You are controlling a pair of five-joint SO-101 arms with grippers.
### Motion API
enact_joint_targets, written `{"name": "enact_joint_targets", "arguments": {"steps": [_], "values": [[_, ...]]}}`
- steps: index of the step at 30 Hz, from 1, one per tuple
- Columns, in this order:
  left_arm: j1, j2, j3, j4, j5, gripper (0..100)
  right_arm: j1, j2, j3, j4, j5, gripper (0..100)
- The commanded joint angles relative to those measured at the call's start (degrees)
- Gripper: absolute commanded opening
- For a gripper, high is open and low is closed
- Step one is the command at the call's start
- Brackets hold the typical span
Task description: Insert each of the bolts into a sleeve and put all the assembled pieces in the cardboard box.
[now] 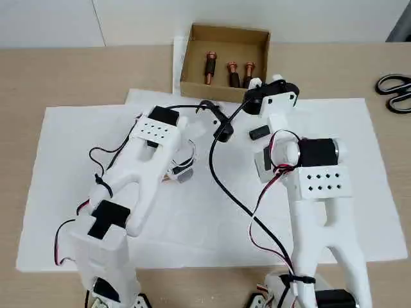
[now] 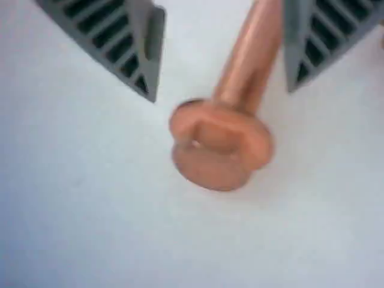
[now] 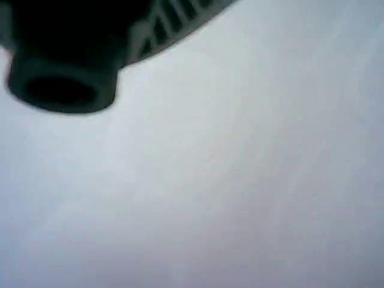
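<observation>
A copper bolt (image 2: 223,141) lies on the white paper, its flanged head toward the camera. My left gripper (image 2: 222,90) is open around its shaft; the shaft lies against one grey finger (image 2: 312,48) and apart from the other. From above, the left gripper (image 1: 180,172) is low over the middle of the sheet. My right gripper (image 1: 260,138) is shut on a black sleeve (image 1: 259,133), just in front of the cardboard box (image 1: 192,64). The sleeve (image 3: 60,84) shows its open end beside a ribbed finger (image 3: 168,24). Three bolts in sleeves (image 1: 229,72) lie inside the box.
A large white paper sheet (image 1: 83,147) covers the tan table. Black-handled scissors (image 1: 395,86) lie at the far right edge. Black cables (image 1: 221,170) run between the two arms over the middle of the sheet.
</observation>
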Motion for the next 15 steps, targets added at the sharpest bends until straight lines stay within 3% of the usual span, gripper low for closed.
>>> {"name": "enact_joint_targets", "arguments": {"steps": [1, 15], "values": [[-0.44, -0.35, -2.24, -2.29, -1.23, 13, 0.22, -1.98, -0.35, -0.75, 0.00, 0.4], [-0.44, -0.26, 2.68, -6.68, -1.93, 13, 0.22, -1.98, -0.35, -0.84, 0.00, 0.4]]}}
